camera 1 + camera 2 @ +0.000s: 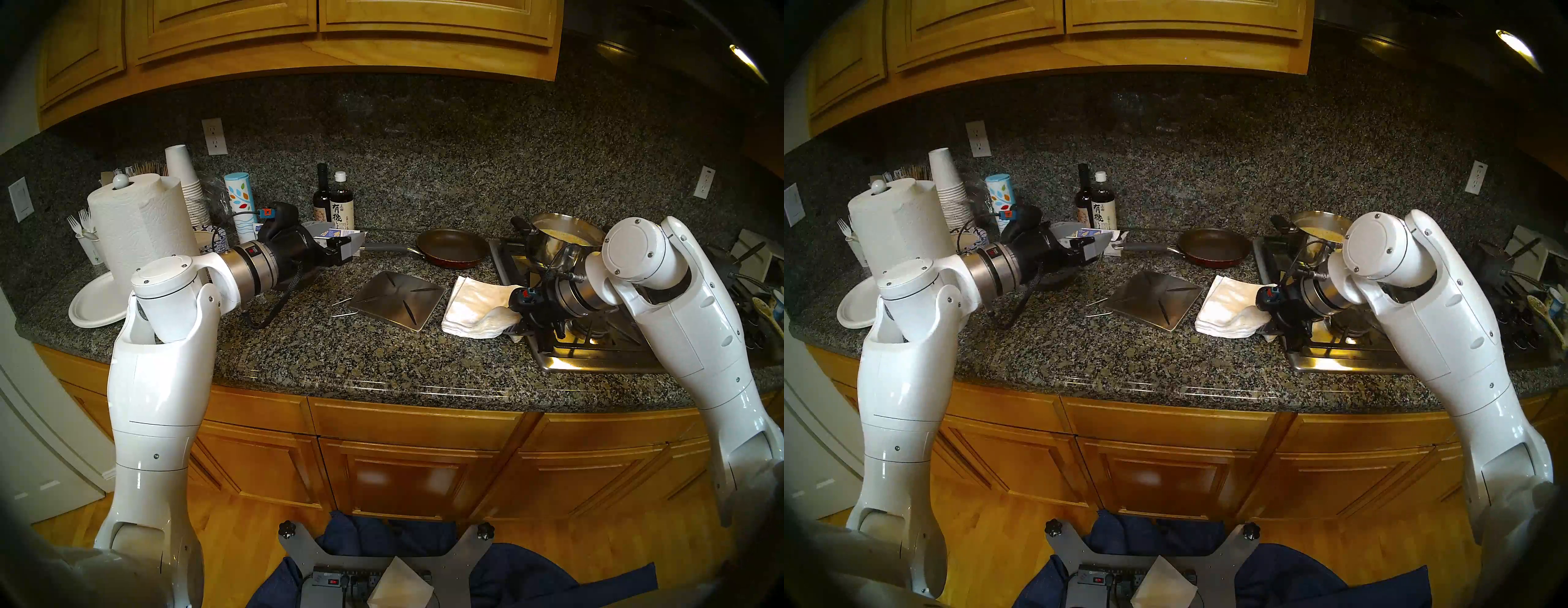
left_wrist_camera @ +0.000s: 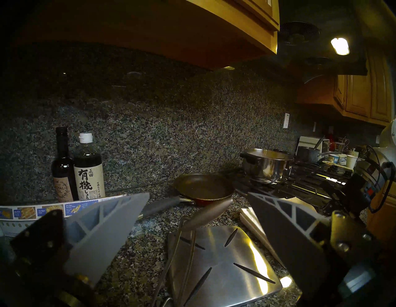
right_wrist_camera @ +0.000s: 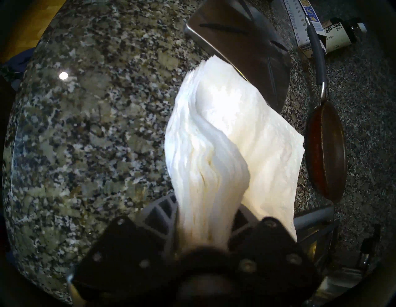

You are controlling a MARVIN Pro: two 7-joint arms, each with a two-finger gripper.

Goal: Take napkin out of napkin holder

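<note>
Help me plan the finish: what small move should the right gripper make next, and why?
Probably open the right gripper to let go: it pinches the napkin stack, which already lies on the counter beside the bare napkin holder.

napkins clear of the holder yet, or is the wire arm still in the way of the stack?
Nothing visible blocks it. The napkin stack lies on the counter beside the napkin holder, pinched by the right gripper. The wire arm is raised between the left gripper fingers, the plate under it bare.
</note>
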